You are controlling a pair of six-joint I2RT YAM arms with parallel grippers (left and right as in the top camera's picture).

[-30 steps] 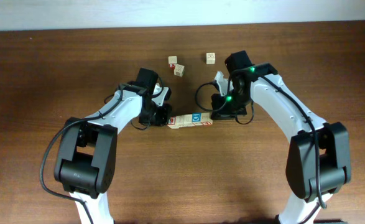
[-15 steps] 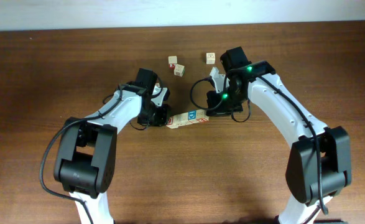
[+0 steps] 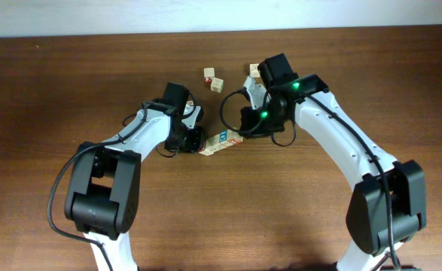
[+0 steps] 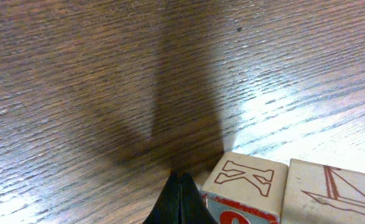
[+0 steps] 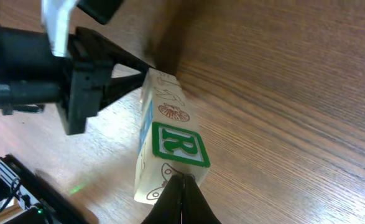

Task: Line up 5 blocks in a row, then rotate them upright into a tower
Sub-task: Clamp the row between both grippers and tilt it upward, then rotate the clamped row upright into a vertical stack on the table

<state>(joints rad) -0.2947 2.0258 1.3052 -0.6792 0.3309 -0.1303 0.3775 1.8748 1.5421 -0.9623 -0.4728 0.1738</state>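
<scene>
1. Since the left end effector [image 3: 196,141] is pinched fully closed with nothing in it, you are using it as a blunt pusher. Its tip sits against the left end of the row, right beside the cube marked "K" [image 4: 244,179].
2. Between the arms, the row of blocks [image 3: 221,142] is held face to face, tilted so its right end sits raised off the bench. I read that tilt as a turn partly made. One loose cube [image 3: 208,74] and a second loose cube [image 3: 217,84] rest well behind the row, apart from it.
3. Your right end effector [image 3: 245,129] is likewise closed and empty, its tip set against the green "R" cube [image 5: 180,147] at the row's right end. Pressing on both ends while the right arm rises lifts the row's right end. The row could buckle at a joint, I judge.
4. A third loose cube [image 3: 254,69] sits just behind the right arm.
</scene>
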